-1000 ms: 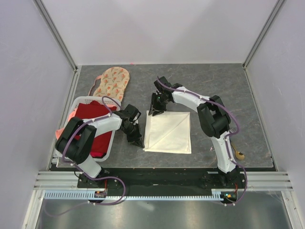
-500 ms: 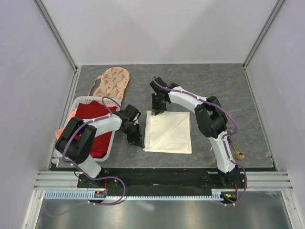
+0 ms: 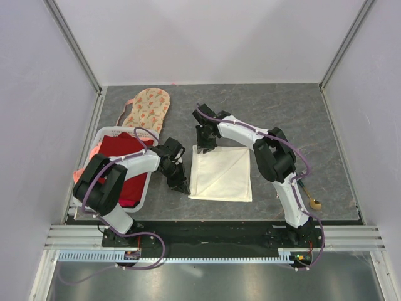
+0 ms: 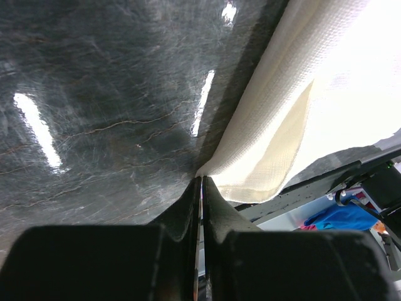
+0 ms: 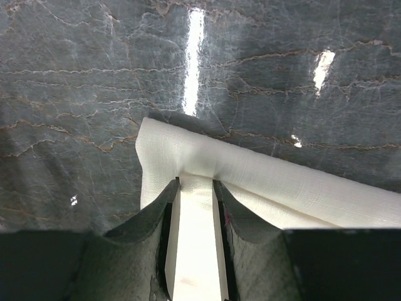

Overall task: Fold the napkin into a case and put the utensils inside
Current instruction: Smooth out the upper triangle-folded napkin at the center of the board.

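The cream-white napkin [image 3: 220, 174] lies folded flat on the dark table, with a diagonal crease across it. My left gripper [image 3: 184, 187] sits low at its near-left corner. In the left wrist view the jaws [image 4: 202, 178] are shut, with the slightly raised corner of the napkin [image 4: 282, 94] pinched at their tips. My right gripper [image 3: 203, 145] is down on the far-left corner. In the right wrist view its gripper [image 5: 195, 182] is open, and the napkin [image 5: 250, 179] fills the gap and ridges up just beyond the tips. A gold spoon-like utensil [image 3: 315, 203] lies by the right arm's base.
A white basket [image 3: 109, 130] holding a red cloth [image 3: 125, 157] stands at the left, close to my left arm. A peach floral cloth [image 3: 147, 108] lies behind it. Grey walls close in the table on three sides.
My right gripper has shifted a little left along the napkin's far edge to its far-left corner. The left gripper and the napkin have stayed put.
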You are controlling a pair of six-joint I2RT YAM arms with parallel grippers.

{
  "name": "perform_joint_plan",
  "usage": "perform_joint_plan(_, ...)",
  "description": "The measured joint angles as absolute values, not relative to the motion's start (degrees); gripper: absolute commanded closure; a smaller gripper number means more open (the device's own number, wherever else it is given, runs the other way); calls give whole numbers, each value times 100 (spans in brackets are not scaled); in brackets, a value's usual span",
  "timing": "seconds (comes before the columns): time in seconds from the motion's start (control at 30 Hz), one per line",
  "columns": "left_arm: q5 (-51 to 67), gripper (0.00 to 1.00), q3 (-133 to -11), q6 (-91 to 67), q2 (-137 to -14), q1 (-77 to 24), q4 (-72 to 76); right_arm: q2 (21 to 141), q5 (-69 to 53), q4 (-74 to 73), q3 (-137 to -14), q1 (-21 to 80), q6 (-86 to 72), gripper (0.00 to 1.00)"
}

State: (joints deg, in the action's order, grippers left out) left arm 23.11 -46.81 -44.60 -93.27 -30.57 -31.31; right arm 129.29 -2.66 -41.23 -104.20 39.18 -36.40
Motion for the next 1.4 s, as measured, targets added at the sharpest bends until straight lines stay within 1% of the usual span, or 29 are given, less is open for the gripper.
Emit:
perform_joint_plan(0.13, 2314, 93, -4681, -4460, -9327, -3057, -3127, 12929, -270, -4128, -10429, 3933, -3614, 68)
perform_joint_plan(0.23, 2314, 93, -4678, -4460, -9327, -3057, -3120, 12932, -270, -4150, -10475, 3970, -3597, 65)
perform_joint_plan(0.3, 2316, 93, -4678, -4462, -9327, -3057, -3116, 12949, -270, -4160, -10534, 4012, -3583, 65)
perform_joint_plan(0.4, 2318, 93, -4678, -4462, -9330, -3057, -3111, 12978, -266, -4171, -10580, 4062, -3559, 67)
perform_joint_plan(0.53, 2327, 93, -4674, -4462, -9330, -3057, -3109, 13067, -257, -4176, -10591, 4088, -3522, 75)
perform_joint_plan(0.6, 2340, 93, -4674, -4462, -9330, -3057, -3109, 13074, -248, -4195, -10613, 4086, -3514, 77)
perform_joint_plan(0.73, 2373, 93, -4672, -4462, -9330, -3057, -3103, 13091, -222, -4244, -10656, 4080, -3479, 91)
perform_joint_plan(0.77, 2375, 93, -4670, -4462, -9330, -3057, -3100, 13098, -209, -4272, -10689, 4080, -3470, 93)
perform_joint_plan(0.93, 2412, 93, -4644, -4462, -9330, -3057, -3061, 13102, -110, -4377, -10833, 4080, -3406, 99)
perform_joint_plan(1.4, 2469, 93, -4635, -4460, -9408, -3057, -2980, 13013, -191, -4438, -11113, 4077, -3459, 100)
